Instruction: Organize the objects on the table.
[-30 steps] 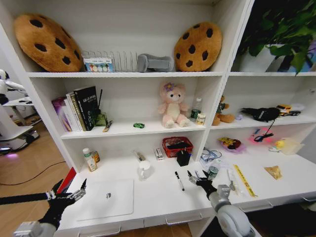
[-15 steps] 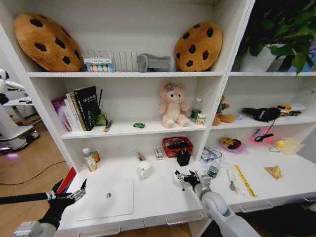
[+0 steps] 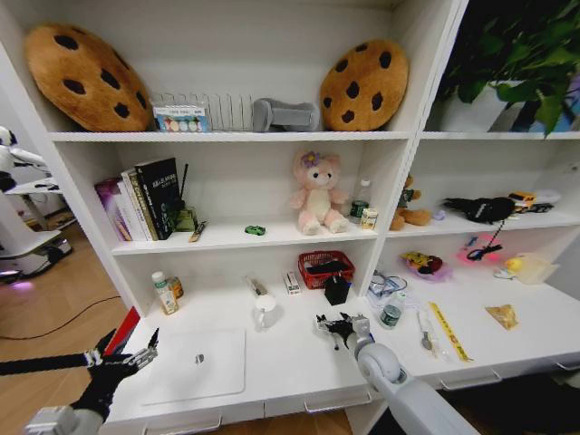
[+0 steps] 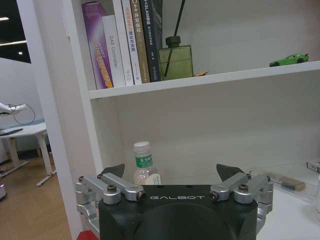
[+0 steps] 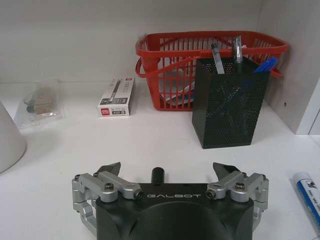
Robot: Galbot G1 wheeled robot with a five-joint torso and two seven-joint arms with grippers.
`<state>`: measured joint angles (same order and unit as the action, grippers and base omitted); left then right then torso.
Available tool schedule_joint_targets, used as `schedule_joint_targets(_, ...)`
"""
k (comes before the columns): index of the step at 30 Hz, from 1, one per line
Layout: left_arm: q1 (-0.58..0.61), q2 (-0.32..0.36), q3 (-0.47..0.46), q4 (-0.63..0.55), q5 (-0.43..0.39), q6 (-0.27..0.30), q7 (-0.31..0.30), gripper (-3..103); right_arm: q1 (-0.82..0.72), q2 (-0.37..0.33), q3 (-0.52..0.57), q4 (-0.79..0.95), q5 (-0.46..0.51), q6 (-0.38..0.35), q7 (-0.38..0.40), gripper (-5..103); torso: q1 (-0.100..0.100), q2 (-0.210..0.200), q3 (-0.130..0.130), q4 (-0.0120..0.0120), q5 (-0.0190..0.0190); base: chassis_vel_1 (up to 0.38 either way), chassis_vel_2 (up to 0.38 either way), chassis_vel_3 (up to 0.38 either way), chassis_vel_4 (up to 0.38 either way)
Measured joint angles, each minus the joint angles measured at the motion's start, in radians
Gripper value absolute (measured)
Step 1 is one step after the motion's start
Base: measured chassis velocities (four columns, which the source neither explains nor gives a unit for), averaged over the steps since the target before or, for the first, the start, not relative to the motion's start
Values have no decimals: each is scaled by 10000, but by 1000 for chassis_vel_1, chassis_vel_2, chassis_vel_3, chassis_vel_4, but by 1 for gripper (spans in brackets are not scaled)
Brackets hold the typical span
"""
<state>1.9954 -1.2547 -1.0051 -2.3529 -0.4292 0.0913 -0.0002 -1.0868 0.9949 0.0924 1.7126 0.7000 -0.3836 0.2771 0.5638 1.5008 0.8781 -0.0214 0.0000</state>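
The closed silver laptop (image 3: 195, 364) lies at the left of the white table (image 3: 290, 367). Just off its left edge my left gripper (image 3: 122, 358) (image 4: 170, 170) hangs open and holds nothing. Toward the middle of the table, my right gripper (image 3: 333, 324) (image 5: 166, 167) stands open low over the surface. The end of the black pen (image 5: 158, 174) shows between its fingers, and they are not closed on it. A blue pen (image 5: 265, 65) stands in the black mesh holder (image 5: 230, 102). A tiny green toy car (image 3: 255, 230) (image 4: 288, 60) sits on the shelf above.
Behind the right gripper are a red basket (image 3: 324, 268), a small white box (image 5: 116, 96) and a white cup (image 3: 265, 312). A bottle (image 3: 162, 293) stands at the back left. A yellow ruler (image 3: 447, 331) and small items lie to the right.
My right gripper has moved left and a little toward the shelf, coming over the black pen. The left arm has not moved.
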Motion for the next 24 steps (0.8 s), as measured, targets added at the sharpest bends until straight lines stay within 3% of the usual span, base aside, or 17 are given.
schedule_joint_targets(5, 0, 0, 0, 0, 0, 0, 0, 100, 31, 91, -175, -123, 20, 18, -2, 100, 0, 0, 0, 0, -1, 0, 0, 0, 0)
schedule_joint_targets(6, 0, 0, 0, 0, 0, 0, 0, 100, 31, 125, -208, -171, 19, 87, -24, 95, 0, 0, 0, 0, -1, 0, 0, 0, 0)
schedule_joint_targets(8, 0, 0, 0, 0, 0, 0, 0, 100, 31, 174, -227, -240, -31, 145, -52, 95, -1, 0, -1, 0, -1, 0, 0, 0, 0)
schedule_joint_targets(9, 0, 0, 0, 0, 0, 0, 0, 100, 34, 254, -239, -321, -54, 163, -62, 86, 0, 0, 0, -1, -1, 0, 0, 0, 0)
schedule_joint_targets(11, 0, 0, 0, 0, 0, 0, 0, 100, 46, 316, -250, -365, -47, 148, -48, 86, 0, 1, -1, -1, 0, 0, 0, 0, 0)
schedule_joint_targets(13, 0, 0, 0, 0, 0, 0, 0, 100, 81, 357, -305, -440, -48, 112, -52, 71, -1, 3, -2, 0, -3, 0, 0, 0, 0)
schedule_joint_targets(16, 0, 0, 0, 0, 0, 0, 0, 100, 101, 369, -326, -456, -32, 88, -55, 65, -2, 3, -2, -1, -4, 0, 0, 0, 0)
schedule_joint_targets(18, 0, 0, 0, 0, 0, 0, 0, 100, 136, 413, -353, -500, -6, 81, -59, 54, -2, 3, -2, 0, -3, 0, 0, 0, 0)
schedule_joint_targets(20, 1, 0, 0, 0, 0, 0, 0, 100, 139, 417, -355, -506, -1, 75, -57, 54, -3, 3, -2, 0, -2, 0, 0, 0, 0)
schedule_joint_targets(22, 0, 0, 0, 0, 0, 0, 0, 100, 121, 391, -343, -495, -2, 67, -57, 37, -2, 3, -2, 0, -2, 0, 0, 0, 0)
schedule_joint_targets(24, 0, 0, 0, 0, 0, 0, 0, 100, 99, 375, -323, -473, -4, 65, -59, 33, -2, 2, -2, 1, 0, 0, 0, 0, 0)
